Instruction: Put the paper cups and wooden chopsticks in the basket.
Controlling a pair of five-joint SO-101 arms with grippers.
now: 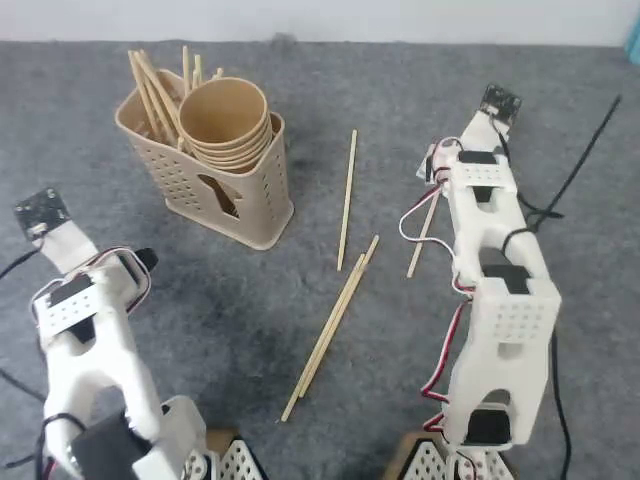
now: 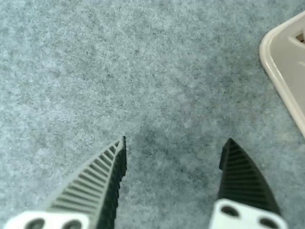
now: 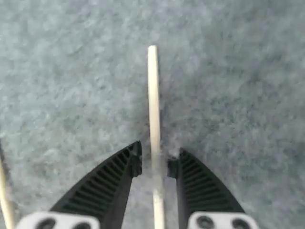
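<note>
Left claw [image 2: 176, 140]: I see it released, fingers spread wide above bare grey desk [image 2: 143, 71], with nothing between them.
Right claw [image 3: 158, 148]: I read it as not yet clenched. Its fingers stand narrowly apart on either side of one chopstick [image 3: 152, 86], with a slim gap showing on each side.
Basket [image 1: 262, 205]: it stands upright at the far left of the desk, and one corner [image 2: 286, 57] is near the left claw.
Paper cups [image 1: 222, 115]: they are nested in one stack inside the basket, mouths up and tilted slightly.
Stored chopsticks [image 1: 150, 85]: a bundle stands on end in the basket, beside the cups.
Loose chopsticks: I count a single stick [image 1: 347, 200] between the basket and the right arm, and a touching pair [image 1: 330, 325] nearer the arm bases.
Stick by the right arm [image 1: 424, 232]: it lies on the desk, with its far end hidden under the arm.
</note>
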